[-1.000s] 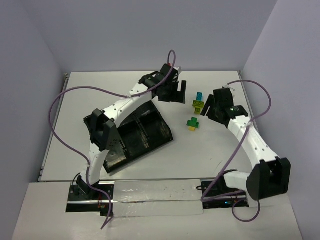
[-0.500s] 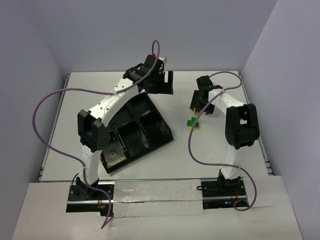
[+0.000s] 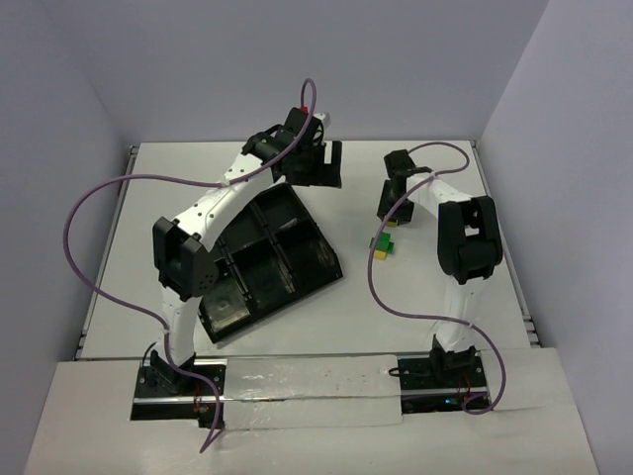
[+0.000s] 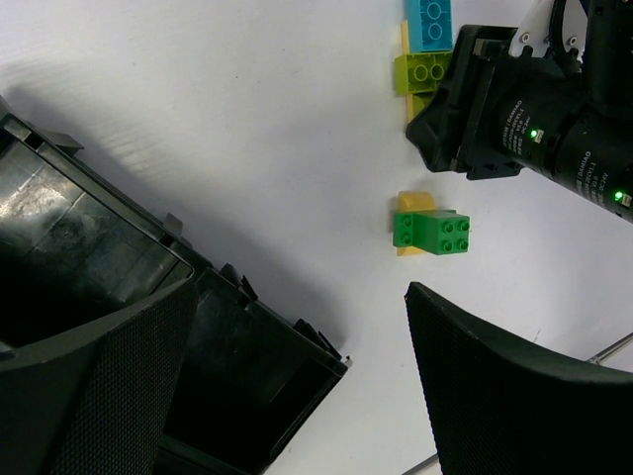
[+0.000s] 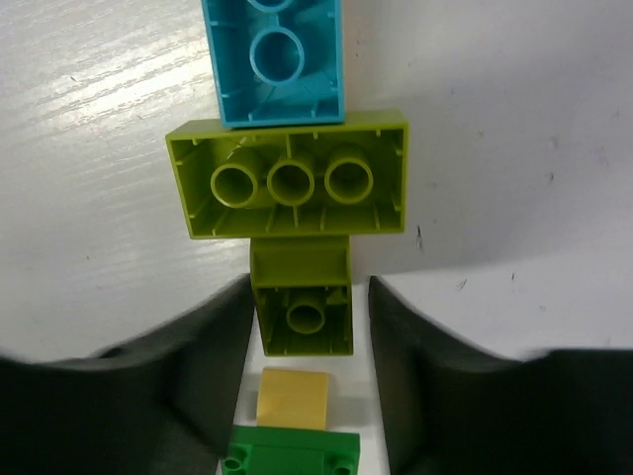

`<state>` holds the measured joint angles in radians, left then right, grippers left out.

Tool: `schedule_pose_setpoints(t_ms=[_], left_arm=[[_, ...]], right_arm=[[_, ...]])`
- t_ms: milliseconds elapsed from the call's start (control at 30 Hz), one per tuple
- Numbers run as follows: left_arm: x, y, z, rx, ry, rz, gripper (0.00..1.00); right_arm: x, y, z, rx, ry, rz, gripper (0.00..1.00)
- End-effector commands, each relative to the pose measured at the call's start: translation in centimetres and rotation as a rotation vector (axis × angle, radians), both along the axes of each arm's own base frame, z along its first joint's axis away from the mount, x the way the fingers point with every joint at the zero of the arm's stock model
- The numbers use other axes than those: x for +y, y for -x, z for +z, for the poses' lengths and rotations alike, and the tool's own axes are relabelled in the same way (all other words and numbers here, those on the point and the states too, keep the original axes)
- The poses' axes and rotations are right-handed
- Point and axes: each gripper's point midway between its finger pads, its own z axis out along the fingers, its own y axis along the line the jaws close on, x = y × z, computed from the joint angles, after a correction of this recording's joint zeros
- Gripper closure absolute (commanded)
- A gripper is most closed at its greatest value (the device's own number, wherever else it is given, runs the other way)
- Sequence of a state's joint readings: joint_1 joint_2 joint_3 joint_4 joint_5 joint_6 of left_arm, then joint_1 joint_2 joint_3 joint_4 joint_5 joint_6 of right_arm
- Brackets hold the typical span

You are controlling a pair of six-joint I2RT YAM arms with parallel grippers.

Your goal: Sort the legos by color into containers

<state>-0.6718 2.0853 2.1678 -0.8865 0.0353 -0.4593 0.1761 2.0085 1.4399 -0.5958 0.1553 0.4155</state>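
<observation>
The black tray (image 3: 259,259) lies tilted left of centre; its corner shows in the left wrist view (image 4: 247,346). My right gripper (image 3: 389,206) is half open, closing, and straddles a small lime brick (image 5: 302,297), its fingers (image 5: 193,366) close on both sides. Beyond it lie a wide lime brick (image 5: 287,178) and a light blue brick (image 5: 272,59). Nearer lie a yellow brick (image 5: 292,398) and a green brick (image 5: 292,453), also seen from above (image 3: 382,241). My left gripper (image 3: 324,173) is open and empty, above the tray's far corner (image 4: 297,297).
The left wrist view shows the green brick (image 4: 435,234), the lime brick (image 4: 423,71), the light blue brick (image 4: 428,20) and the right gripper's black body (image 4: 524,129) over them. Purple cables loop over both arms. Walls stand at the back and both sides.
My right arm has swung in and its gripper has come down over the lime bricks. My left gripper has shifted slightly left, toward the back.
</observation>
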Motion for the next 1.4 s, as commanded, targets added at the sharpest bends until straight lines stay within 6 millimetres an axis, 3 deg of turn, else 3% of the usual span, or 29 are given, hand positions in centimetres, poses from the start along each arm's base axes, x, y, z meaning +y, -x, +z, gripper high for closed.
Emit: schedule_pose_setpoints(t_ms=[0, 133, 233, 467, 567, 633, 700, 933, 1233, 1367], left_arm=[[0.2, -0.7, 2.0, -0.046, 0.022, -0.009, 0.06], [1.2, -1.2, 2.3, -0.06, 0.013, 0.014, 0.05], [2.4, -2.0, 2.8, -0.066, 0.018, 0.039, 0.05], [5.4, -3.6, 5.4, -0.075, 0.136, 0.089, 0.05], [5.1, -3.5, 6.5, -0.082, 0.193, 0.065, 0.05], [4.3, -2.7, 7.5, -0.076, 0.255, 0.017, 0.05], [3.6, -2.3, 8.4, -0.077, 0.304, -0.014, 0.05], [0.7, 0.0, 10.8, 0.007, 0.528, -0.137, 0.05], [-1.7, -0.4, 9.7, 0.175, 0.683, -0.1, 0.05], [-2.8, -0.3, 8.1, 0.227, 0.645, -0.079, 0.06]], right_arm=[[0.2, -2.1, 1.5, -0.076, -0.013, 0.008, 0.59], [1.0, -1.6, 4.0, -0.121, -0.065, 0.043, 0.79], [2.4, -0.4, 7.5, -0.164, -0.147, 0.101, 1.0], [7.3, 4.4, 12.9, -0.217, -0.455, 0.301, 1.0], [10.0, 6.9, 14.6, -0.219, -0.638, 0.419, 1.0], [11.7, 8.6, 16.8, -0.248, -0.76, 0.524, 1.0], [12.2, 9.8, 17.8, -0.262, -0.806, 0.577, 1.0], [12.3, 11.2, 19.4, -0.291, -0.801, 0.643, 1.0], [11.7, 11.3, 20.0, -0.304, -0.745, 0.653, 1.0], [11.0, 11.0, 19.5, -0.305, -0.693, 0.62, 1.0]])
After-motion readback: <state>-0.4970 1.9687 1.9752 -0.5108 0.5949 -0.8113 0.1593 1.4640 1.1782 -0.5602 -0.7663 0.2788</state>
